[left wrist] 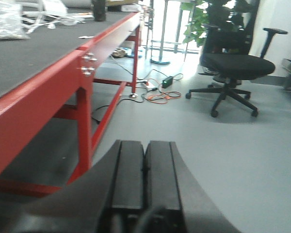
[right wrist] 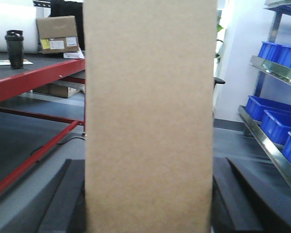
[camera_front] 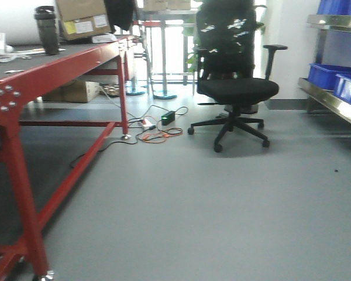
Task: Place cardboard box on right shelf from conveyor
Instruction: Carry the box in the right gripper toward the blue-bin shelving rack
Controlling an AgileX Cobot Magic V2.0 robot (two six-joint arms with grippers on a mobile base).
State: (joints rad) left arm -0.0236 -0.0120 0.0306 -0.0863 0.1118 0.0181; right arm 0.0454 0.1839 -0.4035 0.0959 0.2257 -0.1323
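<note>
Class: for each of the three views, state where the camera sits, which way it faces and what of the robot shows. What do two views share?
Front: low, facing across the floor between conveyor and chair; no robot shows.
Left wrist: behind the shut left hand, facing the floor beside the conveyor.
Right wrist: behind the right hand, its view mostly blocked by the held box.
Front and left wrist share the chair.

Left claw (left wrist: 144,150) pressed closed; right claw (right wrist: 149,194) clamps cardboard box (right wrist: 150,111).
</note>
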